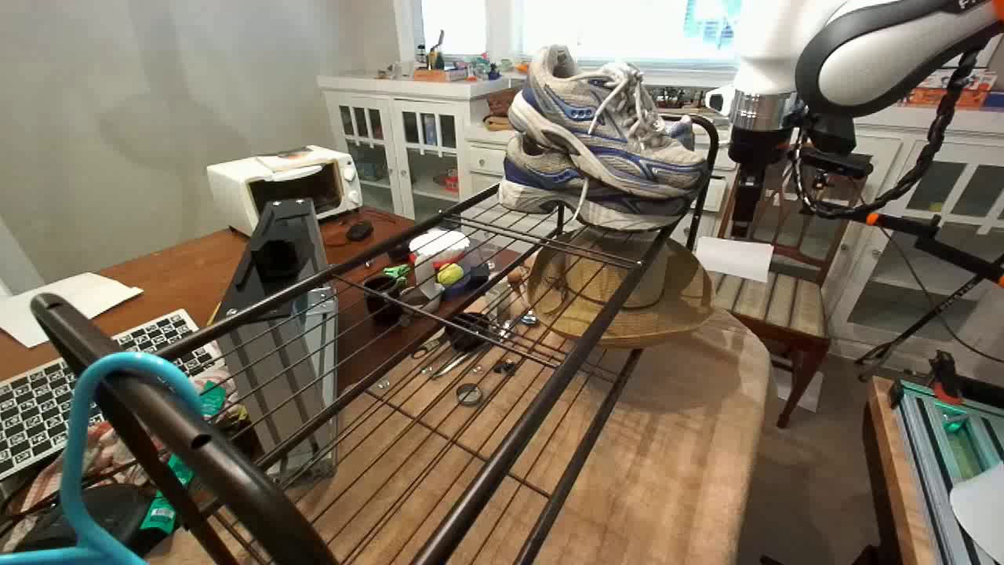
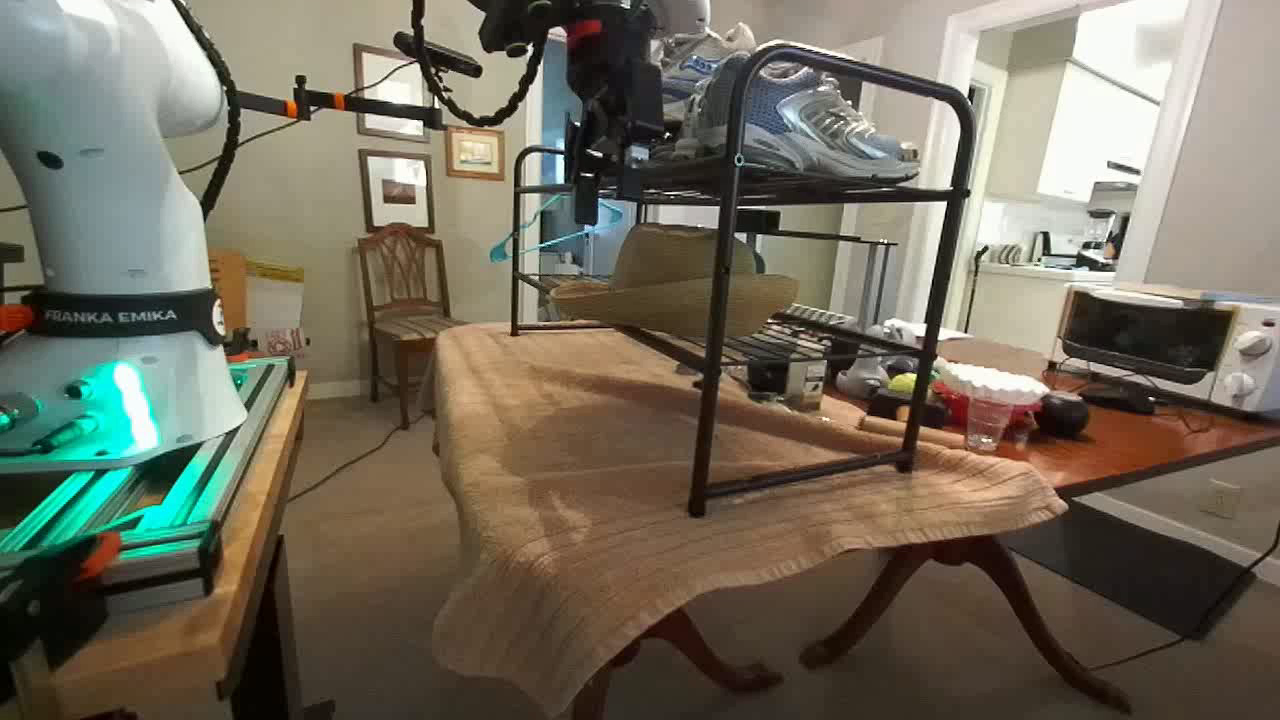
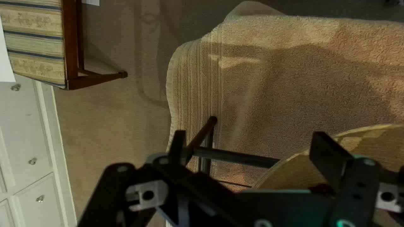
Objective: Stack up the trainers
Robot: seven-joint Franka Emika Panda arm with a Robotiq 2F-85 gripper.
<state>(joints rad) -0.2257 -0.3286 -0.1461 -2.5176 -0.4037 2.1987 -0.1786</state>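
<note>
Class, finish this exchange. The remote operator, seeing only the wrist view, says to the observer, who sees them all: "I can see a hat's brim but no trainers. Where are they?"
Observer: The trainers are on the upper shelf of the rack, as both exterior views show.
Operator: Are any of them stacked?
Observer: Yes, in an exterior view one grey-and-blue trainer lies on top of another trainer.
</note>
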